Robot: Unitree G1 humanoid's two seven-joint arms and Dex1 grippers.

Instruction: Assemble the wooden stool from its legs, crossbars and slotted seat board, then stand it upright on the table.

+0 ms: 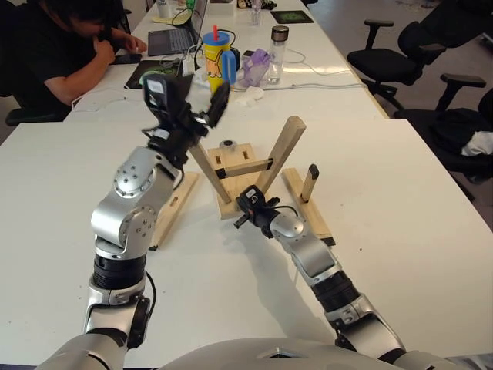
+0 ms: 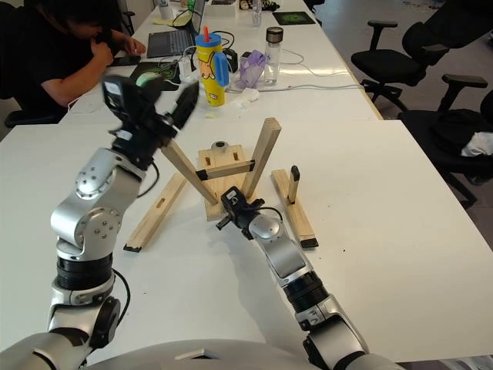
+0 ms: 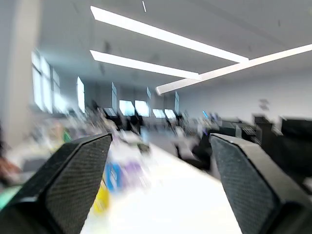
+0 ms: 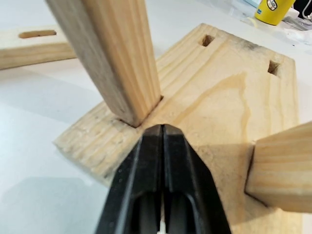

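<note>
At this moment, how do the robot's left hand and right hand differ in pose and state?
The left hand is open wide; the right hand is shut, its two sides pressed together. The left hand is raised high above the table; the right hand is low at the seat board, its tip by the foot of a leg standing in the board. Shared: both are black two-finger hands, and neither holds a part.
</note>
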